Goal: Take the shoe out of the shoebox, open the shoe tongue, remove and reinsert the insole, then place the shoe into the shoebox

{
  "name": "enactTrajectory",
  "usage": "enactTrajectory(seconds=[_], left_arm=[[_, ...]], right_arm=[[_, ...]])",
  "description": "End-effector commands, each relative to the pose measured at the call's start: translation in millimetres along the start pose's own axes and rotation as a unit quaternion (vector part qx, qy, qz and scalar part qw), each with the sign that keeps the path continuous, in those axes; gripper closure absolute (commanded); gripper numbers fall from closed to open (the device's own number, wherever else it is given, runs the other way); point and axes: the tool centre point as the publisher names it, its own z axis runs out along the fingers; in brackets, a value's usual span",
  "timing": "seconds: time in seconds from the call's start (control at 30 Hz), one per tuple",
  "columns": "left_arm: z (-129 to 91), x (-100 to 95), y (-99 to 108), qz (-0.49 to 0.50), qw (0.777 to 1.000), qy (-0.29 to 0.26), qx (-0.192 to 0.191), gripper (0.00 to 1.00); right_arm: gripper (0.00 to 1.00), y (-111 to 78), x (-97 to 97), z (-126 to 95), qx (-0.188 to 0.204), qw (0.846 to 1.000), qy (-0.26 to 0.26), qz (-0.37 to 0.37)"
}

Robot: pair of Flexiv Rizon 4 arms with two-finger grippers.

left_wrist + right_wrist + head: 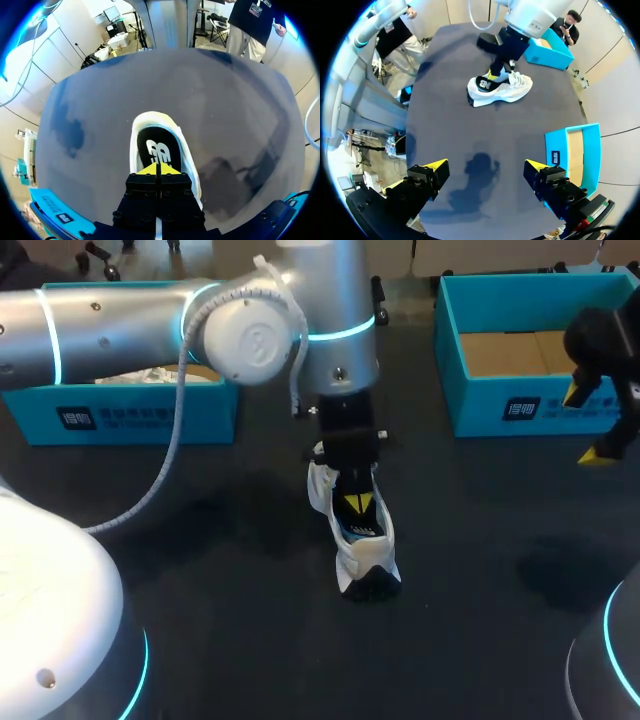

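The insole step seemed in hand: the left gripper (159, 169), fingers closed together, sat inside the white mesh sneaker (362, 540) on the dark table (250, 640), next needing to press down its black insole (157, 145); the right gripper (485, 166) hung open.

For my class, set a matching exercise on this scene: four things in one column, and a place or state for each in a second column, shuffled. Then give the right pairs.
Things
1. shoe
2. left end effector
3. right end effector
4. right shoebox

Places or states
A. open, hanging above the dark table
B. empty, brown floor showing
C. shut, tips in the shoe's opening, at the insole
D. resting on the table, outside any box

Pairs: 1-D, 2-C, 3-A, 4-B
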Motion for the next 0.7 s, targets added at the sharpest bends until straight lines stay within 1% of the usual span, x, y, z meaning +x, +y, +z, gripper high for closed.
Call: enactTrajectory(seconds=[0.03, 0.17, 0.4, 0.5, 0.7], left_arm=[[15, -2.8, -1, -0.001, 1.0, 0.005, -0.011, 1.0], [25, 0.2, 1, -0.005, 1.0, 0.002, -0.02, 1.0], [37, 8.4, 0, -0.012, 1.0, 0.007, -0.022, 1.0], [38, 10.4, 0, -0.02, 0.999, 0.005, -0.024, 1.0], [32, 10.2, -1, -0.022, 0.999, 0.003, -0.033, 1.0]], right_arm=[[0.0, 0.9, -1.5, 1, 0.002, 1.0, 0.002, 0.001], [0.0, 0.9, -1.5, 1, 0.002, 1.0, 0.002, 0.001], [0.0, 0.9, -1.5, 1, 0.002, 1.0, 0.002, 0.001], [0.0, 0.9, -1.5, 1, 0.002, 1.0, 0.002, 0.001], [0.0, 0.9, -1.5, 1, 0.002, 1.0, 0.002, 0.001]])
